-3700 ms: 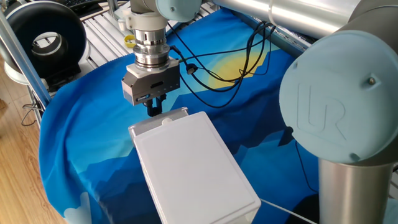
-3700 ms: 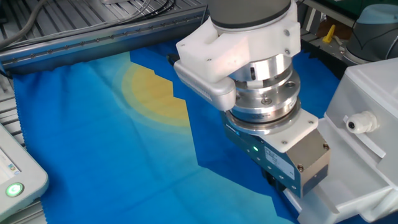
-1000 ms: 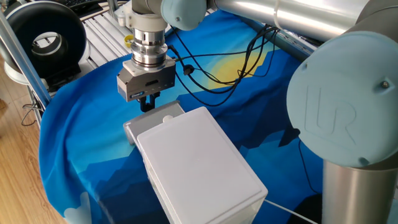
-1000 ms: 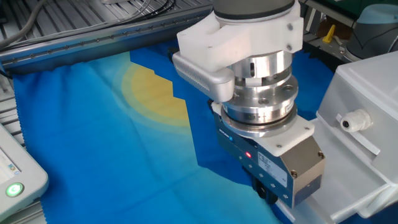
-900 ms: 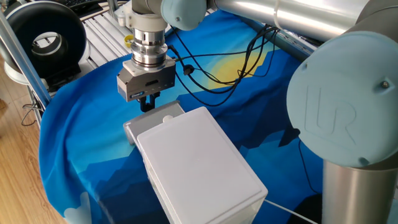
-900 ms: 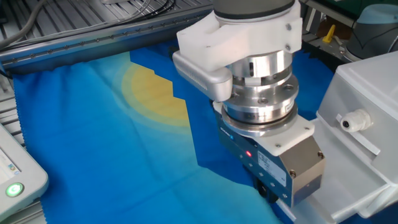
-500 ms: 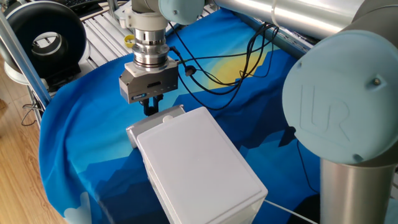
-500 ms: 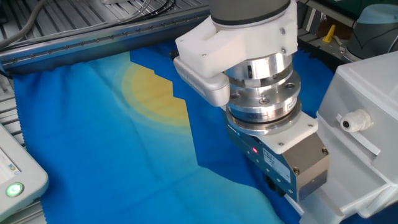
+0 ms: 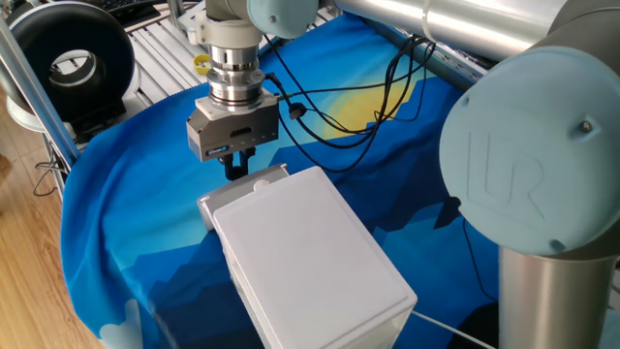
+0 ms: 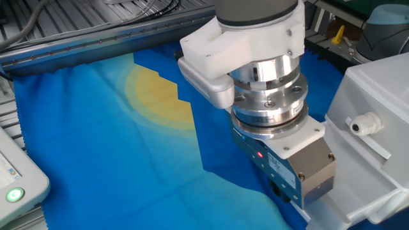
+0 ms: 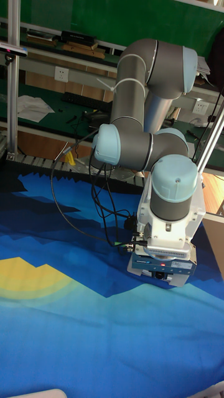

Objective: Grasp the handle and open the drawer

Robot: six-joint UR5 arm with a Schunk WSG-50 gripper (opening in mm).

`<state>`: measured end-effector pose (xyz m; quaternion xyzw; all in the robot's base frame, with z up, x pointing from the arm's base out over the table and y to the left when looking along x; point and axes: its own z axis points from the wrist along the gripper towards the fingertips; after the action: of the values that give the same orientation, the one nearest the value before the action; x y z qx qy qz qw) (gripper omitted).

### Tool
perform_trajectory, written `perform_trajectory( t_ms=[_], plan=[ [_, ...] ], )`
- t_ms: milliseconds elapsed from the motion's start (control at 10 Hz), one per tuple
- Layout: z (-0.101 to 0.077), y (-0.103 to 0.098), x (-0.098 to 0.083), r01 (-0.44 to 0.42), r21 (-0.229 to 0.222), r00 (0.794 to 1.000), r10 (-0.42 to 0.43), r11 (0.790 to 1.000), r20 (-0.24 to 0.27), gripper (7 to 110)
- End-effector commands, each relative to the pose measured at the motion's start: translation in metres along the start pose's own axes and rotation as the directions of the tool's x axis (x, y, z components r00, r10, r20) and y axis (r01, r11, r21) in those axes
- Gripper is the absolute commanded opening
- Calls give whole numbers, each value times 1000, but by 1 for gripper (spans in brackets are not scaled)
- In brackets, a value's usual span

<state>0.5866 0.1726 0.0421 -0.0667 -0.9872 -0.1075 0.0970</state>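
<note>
The drawer (image 9: 244, 190) shows as a narrow white front strip at the far end of the white box (image 9: 305, 262). My gripper (image 9: 235, 171) points down, a little tilted, at that front, its dark fingers pressed together. The handle is hidden between them. In the other fixed view the gripper (image 10: 283, 193) shows a red light and stands just left of the box (image 10: 377, 96); its fingertips are hidden behind its body and the drawer. The tall fixed view shows the gripper (image 11: 161, 275) from behind, and the arm hides the box.
A white round fitting (image 10: 358, 125) sticks out of the box's wall above a slanted bar. Black cables (image 9: 339, 111) trail over the blue cloth behind the gripper. A black ring-shaped device (image 9: 73, 58) stands far left. A white pendant (image 10: 16, 185) with a green light lies at the cloth's edge.
Since 3.7 s ago the gripper drew away from the box with the drawer front, dragging the box slightly, and its light went from green to red. In the last second it eased back a little.
</note>
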Motion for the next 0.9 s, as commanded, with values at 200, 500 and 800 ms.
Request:
perform_trajectory(
  t_ms=[200,500,800],
  plan=[
    [-1,3,-15,-14,-13,998,15,1000,58,110],
    [-1,5,-17,-15,-17,997,16,1000,70,110],
    [-1,6,-18,-7,-20,997,8,1000,72,110]
  ],
)
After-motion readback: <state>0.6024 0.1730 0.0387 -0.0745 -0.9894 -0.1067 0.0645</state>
